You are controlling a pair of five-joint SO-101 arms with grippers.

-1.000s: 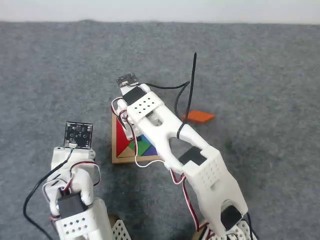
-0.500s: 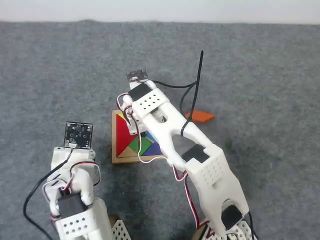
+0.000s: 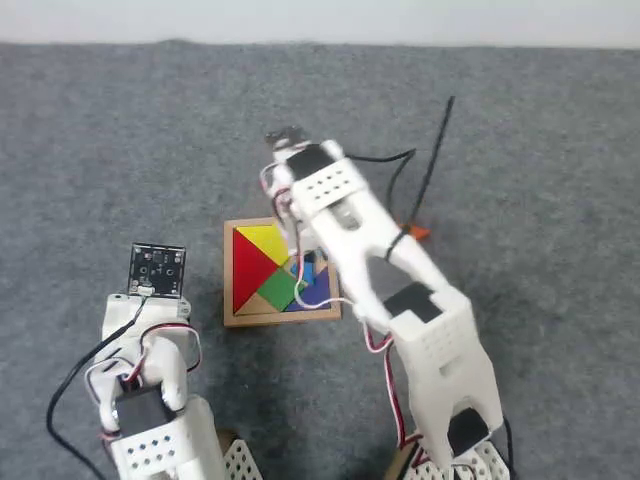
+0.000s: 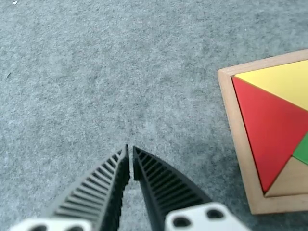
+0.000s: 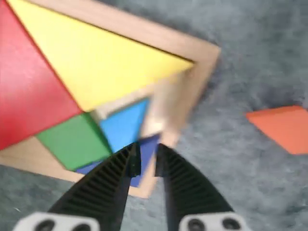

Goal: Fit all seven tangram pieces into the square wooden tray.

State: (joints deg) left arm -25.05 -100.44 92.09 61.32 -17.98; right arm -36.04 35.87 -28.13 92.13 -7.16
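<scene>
High: square wooden tray (image 3: 229,285) sits mid grey carpeted worktop (image 3: 120,130). Inside it: large yellow triangle (image 3: 262,241) at 12 o'clock, large red triangle (image 3: 245,275) at 9, green piece (image 3: 277,291) near centre, light blue piece (image 3: 312,270) at 3, dark blue piece (image 3: 300,304) at 5. Right arm (image 3: 350,215) hangs over the tray's 3 o'clock edge. Orange flat piece (image 3: 417,232) lies on the worktop at 3 o'clock of the tray, clear of it and mostly hidden by the arm. Left arm (image 3: 150,400) is at 7 o'clock of the tray, well apart.

Left wrist: left end effector (image 4: 131,155) is pressed together and empty, over bare worktop near a tray corner; red and yellow triangles show there.

Right wrist: right end effector (image 5: 147,155) is parted by a narrow slit, gripping nothing, above the dark blue piece at the tray rim. There's a bare wood gap beside the light blue piece. The orange piece is outside the tray.
</scene>
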